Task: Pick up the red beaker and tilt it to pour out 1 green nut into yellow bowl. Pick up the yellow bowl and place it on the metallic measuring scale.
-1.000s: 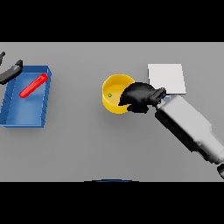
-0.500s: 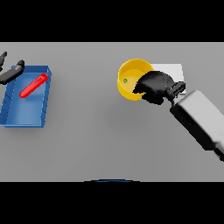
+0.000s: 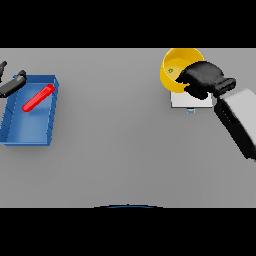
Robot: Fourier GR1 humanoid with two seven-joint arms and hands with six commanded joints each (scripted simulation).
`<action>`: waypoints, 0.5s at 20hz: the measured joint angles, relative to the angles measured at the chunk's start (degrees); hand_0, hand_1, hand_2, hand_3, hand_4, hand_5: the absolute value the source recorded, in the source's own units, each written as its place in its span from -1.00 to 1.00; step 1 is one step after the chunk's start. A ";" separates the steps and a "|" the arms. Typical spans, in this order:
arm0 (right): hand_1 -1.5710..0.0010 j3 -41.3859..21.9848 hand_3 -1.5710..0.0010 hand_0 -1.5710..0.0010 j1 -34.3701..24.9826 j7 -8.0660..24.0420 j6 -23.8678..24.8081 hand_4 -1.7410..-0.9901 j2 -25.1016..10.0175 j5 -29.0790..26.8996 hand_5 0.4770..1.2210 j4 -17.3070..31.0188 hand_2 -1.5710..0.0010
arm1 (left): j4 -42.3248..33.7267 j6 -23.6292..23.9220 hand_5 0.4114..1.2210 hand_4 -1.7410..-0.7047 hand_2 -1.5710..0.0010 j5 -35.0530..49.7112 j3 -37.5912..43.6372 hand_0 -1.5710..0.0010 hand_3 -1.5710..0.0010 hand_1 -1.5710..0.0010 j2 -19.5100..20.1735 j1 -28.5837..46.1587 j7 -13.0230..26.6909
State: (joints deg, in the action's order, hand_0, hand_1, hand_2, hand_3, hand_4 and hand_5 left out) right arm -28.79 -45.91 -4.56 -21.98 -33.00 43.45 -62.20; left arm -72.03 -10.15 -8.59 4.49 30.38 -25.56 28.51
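The bowl's (image 3: 175,69) far rim runs up to the top edge of the scene, and its right side is hidden behind the right hand (image 3: 202,79). Only a strip of the scale (image 3: 181,102) shows, pale and flat, below the bowl and hand; the rest lies under them. Whether the bowl rests on the scale or is held just above it cannot be told. A small green nut (image 3: 171,70) sits inside the bowl, on its floor, toward the left. A tiny blue mark shows at the scale's near edge; what it is cannot be made out.

The right arm comes in from the right edge, forearm slanting up and left. Its dark hand is clenched over the bowl's near right rim, fingers curled round it.

The left hand (image 3: 12,84) shows at the far left edge, partly cut off, lying over the far left corner of the blue tray (image 3: 30,135). Whether its fingers are curled or loose cannot be told.

The beaker (image 3: 38,98) lies on its side in the tray, slanted, apart from the left hand.
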 measured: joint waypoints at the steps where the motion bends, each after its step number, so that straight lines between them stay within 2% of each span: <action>1: -1.00 0.49 -0.48 -1.00 -0.43 -0.22 0.62 -1.00 0.23 -0.40 1.00 2.04 -0.95 | 0.01 0.05 -0.13 0.71 1.00 0.11 0.13 1.00 1.00 1.00 0.00 -0.47 0.39; 4: -1.00 0.90 -0.50 -1.00 -1.32 -1.46 2.45 -1.00 0.40 -0.37 1.00 7.61 -0.91 | -0.15 -0.19 -0.09 0.69 1.00 0.21 0.23 1.00 1.00 1.00 0.25 -0.07 1.49; 9: -1.00 1.14 -0.71 -1.00 -0.88 -3.50 5.81 -1.00 1.32 -0.60 1.00 14.11 -0.78 | 1.31 0.32 -0.03 0.71 1.00 -0.98 -0.70 1.00 1.00 1.00 -0.47 -0.64 1.08; 10: -1.00 1.23 -0.73 -1.00 -1.53 -2.79 6.14 -1.00 1.85 -0.60 1.00 15.80 -0.77 | 1.02 0.28 -0.02 0.70 1.00 -0.97 -0.77 1.00 1.00 1.00 -0.49 -0.64 1.43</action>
State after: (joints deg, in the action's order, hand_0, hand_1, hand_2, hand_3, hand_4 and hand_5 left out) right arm -27.57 -47.44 -7.35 -15.84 -31.15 42.85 -46.40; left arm -71.01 -9.87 -9.56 3.72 29.89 -26.19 29.94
